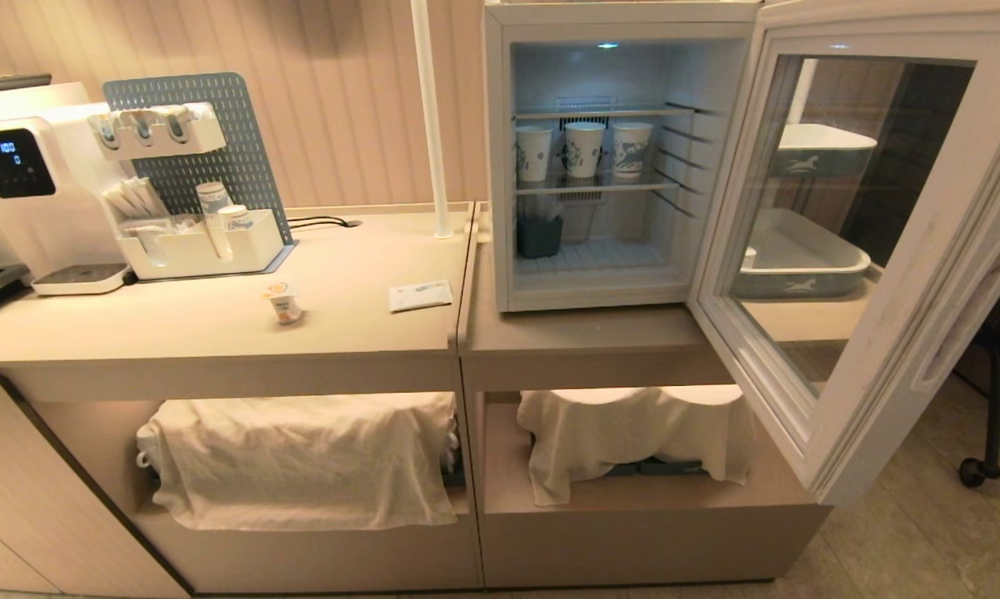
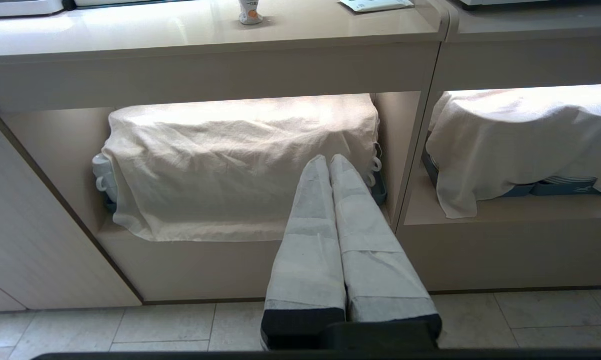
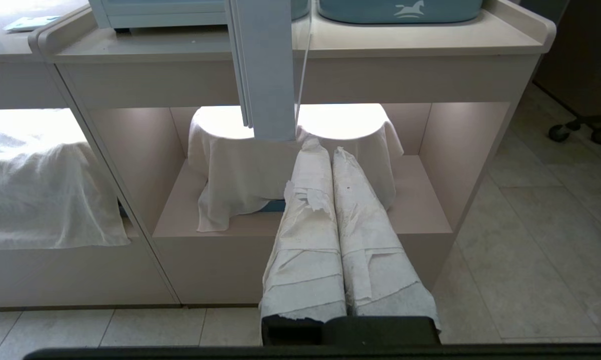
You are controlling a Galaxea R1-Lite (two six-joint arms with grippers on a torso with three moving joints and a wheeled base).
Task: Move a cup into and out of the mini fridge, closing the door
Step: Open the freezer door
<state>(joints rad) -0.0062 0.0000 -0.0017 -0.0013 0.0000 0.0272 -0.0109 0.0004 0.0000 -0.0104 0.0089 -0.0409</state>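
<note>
While the door (image 1: pixel 874 249) stands open, the cup (image 1: pixel 283 302) sits near a packet (image 1: pixel 419 295)

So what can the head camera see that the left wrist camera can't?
Only the head view shows the mini fridge, its door swung open, paper cups on a shelf inside, and the water dispenser. Only the left wrist view shows the left gripper, shut, low before the cloth-covered shelf. Both show the cup standing on the counter.

Head view looks down on the counter (image 1: pixel 217 333); both wrist views sit low, facing its draped shelves (image 2: pixel 230 165).
</note>
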